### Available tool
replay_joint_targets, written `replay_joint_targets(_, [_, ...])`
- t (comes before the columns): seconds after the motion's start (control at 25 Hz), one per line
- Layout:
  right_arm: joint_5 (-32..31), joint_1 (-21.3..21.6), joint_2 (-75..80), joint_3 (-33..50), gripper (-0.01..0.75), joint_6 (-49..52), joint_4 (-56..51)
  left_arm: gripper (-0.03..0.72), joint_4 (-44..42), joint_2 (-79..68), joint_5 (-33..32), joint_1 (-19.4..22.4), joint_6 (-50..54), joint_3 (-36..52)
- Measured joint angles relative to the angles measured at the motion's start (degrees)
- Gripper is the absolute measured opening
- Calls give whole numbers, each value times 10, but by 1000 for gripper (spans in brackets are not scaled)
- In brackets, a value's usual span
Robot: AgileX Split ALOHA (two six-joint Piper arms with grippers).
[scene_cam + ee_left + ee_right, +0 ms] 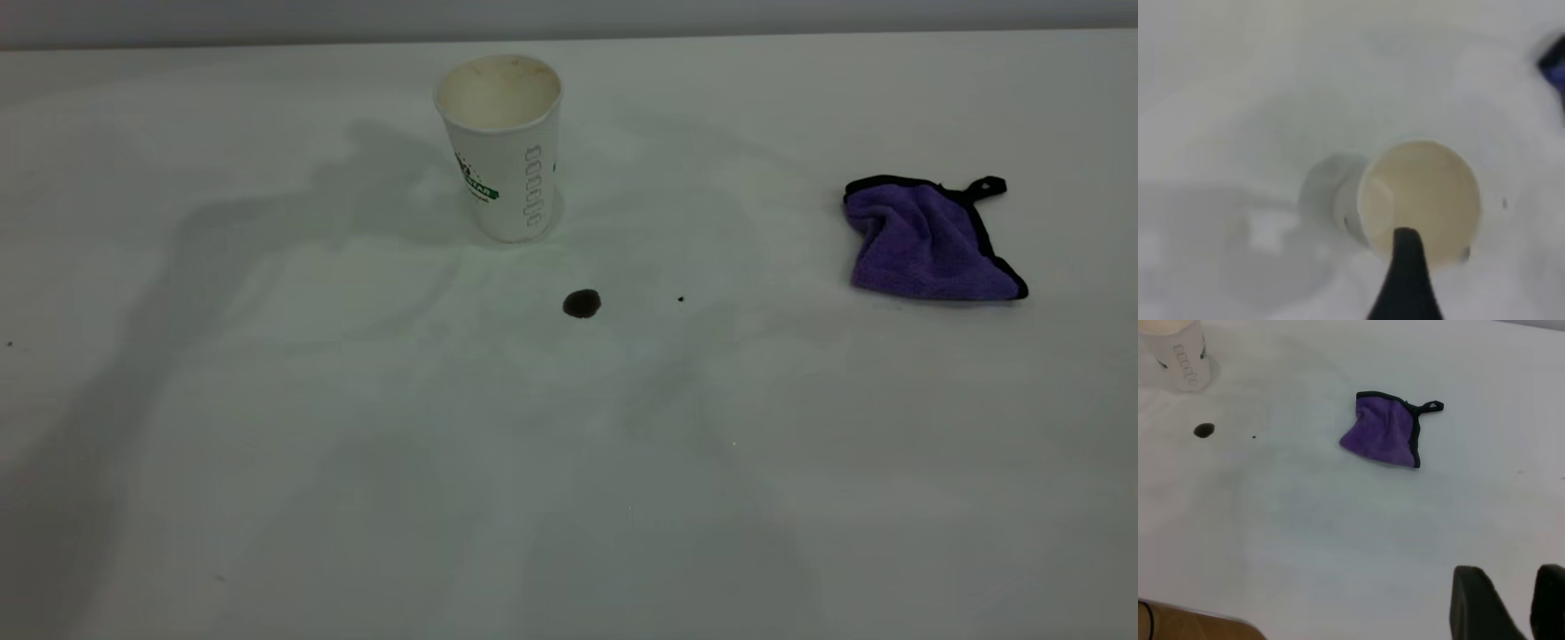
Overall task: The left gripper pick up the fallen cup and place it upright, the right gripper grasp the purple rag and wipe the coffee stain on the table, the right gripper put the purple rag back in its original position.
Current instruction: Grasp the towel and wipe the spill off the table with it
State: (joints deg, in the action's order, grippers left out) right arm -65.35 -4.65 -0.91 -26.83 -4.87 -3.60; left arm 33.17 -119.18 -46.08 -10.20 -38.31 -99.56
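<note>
I see the cup [1421, 200] standing upright on the counter [356, 462] directly below my left hand [1406, 248]. The stain [1203, 430] and rag [1386, 438] lie well ahead of my right hand [1511, 600], rag nearer.

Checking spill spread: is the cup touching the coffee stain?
Apart. The exterior view shows bare table between the upright cup and the coffee stain.

Dim, even light leaves broad soft arm shadows across the table [267, 498] toward its left edge. The left wrist view is blurred throughout; the right wrist view is brighter and sharper.
</note>
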Motion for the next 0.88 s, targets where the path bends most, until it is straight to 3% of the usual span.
replay_joint_targets(0.36, [0,0,0,0,238,0,0,416,-206,190,-208,2,136,0])
replay_joint_targets(0.6, [0,0,0,0,238,0,0,295,-327,271,-208,2,263,53])
replay_joint_targets(0.88, [0,0,0,0,238,0,-1,237,-368,477,-208,2,337,298])
